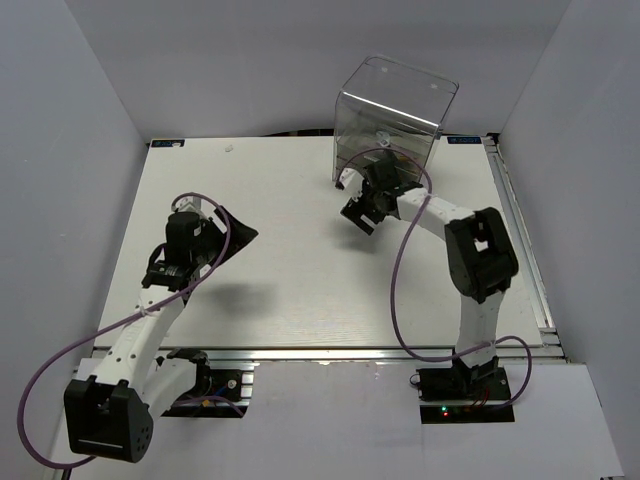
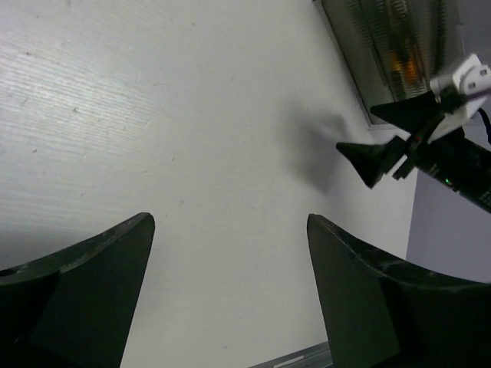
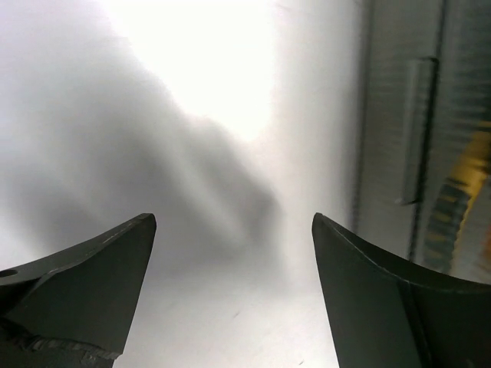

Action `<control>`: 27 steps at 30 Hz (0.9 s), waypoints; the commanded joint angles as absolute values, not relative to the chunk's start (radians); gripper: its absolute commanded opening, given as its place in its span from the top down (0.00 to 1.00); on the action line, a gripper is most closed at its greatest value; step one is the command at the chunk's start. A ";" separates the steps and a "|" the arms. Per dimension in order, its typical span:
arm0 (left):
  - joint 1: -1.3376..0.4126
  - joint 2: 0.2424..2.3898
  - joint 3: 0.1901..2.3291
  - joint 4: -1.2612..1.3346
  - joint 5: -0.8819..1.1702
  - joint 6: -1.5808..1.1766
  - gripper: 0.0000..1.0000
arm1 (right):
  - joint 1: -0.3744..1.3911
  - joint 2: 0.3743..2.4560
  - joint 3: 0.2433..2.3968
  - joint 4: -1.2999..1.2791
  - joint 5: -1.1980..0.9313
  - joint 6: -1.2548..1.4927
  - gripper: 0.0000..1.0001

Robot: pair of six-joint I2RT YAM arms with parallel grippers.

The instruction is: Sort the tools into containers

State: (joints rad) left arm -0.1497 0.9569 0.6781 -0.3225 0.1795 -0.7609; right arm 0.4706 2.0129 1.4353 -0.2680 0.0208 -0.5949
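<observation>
Smoky plastic cabinet (image 1: 392,118) sits just beyond my right gripper (image 3: 234,222), jaws spread and empty; my left gripper (image 2: 230,222) gapes wide, empty too.

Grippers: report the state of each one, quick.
Left gripper: open, holding nothing.
Right gripper: open, holding nothing, close to the drawer cabinet.
</observation>
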 commanded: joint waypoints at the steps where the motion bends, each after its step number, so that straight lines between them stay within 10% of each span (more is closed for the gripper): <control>1: -0.150 0.913 0.686 -0.250 0.230 -0.736 0.07 | 0.457 1.795 1.367 -0.281 -0.251 -0.713 0.11; 27: -0.150 0.907 0.727 -0.026 0.462 -0.652 0.02 | 0.307 1.273 1.135 -0.173 -0.005 -0.380 0.11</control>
State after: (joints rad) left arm -0.1497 0.9367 0.6899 -0.0433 0.4473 -0.6720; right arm 0.3077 1.2922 1.1484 -0.1982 -0.0845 -0.4145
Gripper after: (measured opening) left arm 0.982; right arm 0.895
